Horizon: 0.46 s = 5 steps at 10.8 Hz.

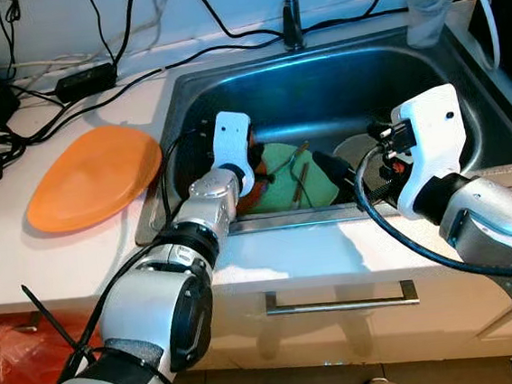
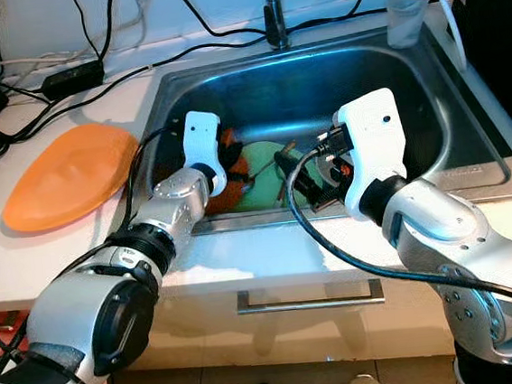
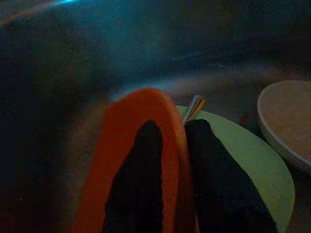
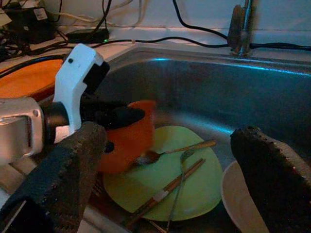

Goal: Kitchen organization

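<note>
Inside the steel sink [image 1: 337, 89] my left gripper [image 3: 172, 165] is shut on the rim of an orange bowl [image 4: 129, 141], one finger inside and one outside. The bowl is tilted and rests on the edge of a green plate [image 4: 165, 189]. On that plate lie a spoon [image 4: 170, 151] and chopsticks [image 4: 170, 187]. A beige bowl [image 3: 286, 121] sits in the sink to the right of the plate. My right gripper [image 4: 167, 174] hangs open over the sink's front right, above the plate and beige bowl, holding nothing.
An orange plate [image 1: 91, 176] lies on the white counter left of the sink. Black cables and a power adapter [image 1: 86, 78] run along the back. The faucet [image 1: 291, 16] stands behind the sink, with a clear plastic cup [image 1: 425, 12] at the back right.
</note>
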{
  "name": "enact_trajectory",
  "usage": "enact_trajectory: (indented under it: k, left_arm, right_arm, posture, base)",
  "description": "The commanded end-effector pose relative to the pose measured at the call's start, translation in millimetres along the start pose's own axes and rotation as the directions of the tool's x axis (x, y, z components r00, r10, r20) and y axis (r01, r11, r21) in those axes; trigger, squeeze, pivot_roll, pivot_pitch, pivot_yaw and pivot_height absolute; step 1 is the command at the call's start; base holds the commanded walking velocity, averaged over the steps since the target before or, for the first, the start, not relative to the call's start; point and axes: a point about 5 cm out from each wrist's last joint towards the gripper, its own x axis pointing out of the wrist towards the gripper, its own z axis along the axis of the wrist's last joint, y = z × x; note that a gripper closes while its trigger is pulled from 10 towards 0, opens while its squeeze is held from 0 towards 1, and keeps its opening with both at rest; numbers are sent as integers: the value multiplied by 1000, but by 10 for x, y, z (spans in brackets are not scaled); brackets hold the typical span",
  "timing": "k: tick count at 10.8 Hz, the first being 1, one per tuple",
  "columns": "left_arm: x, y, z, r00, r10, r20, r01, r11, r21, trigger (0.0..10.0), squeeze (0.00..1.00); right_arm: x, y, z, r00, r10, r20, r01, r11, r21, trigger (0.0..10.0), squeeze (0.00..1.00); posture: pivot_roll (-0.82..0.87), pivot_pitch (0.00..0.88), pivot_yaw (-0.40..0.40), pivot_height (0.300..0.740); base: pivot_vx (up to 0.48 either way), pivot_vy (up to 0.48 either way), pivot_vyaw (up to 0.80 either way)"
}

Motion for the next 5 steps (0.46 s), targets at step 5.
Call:
enact_trajectory:
  k: [5]
  left_arm:
    - [-12, 80, -31, 999, 44, -30, -44, 999, -4, 10000, 1000]
  right_arm:
    - [-54, 42, 13, 1000, 9, 9, -9, 1000, 5, 10000, 0]
  posture:
    - [-300, 106, 210, 740]
  base:
    - [0, 0, 0]
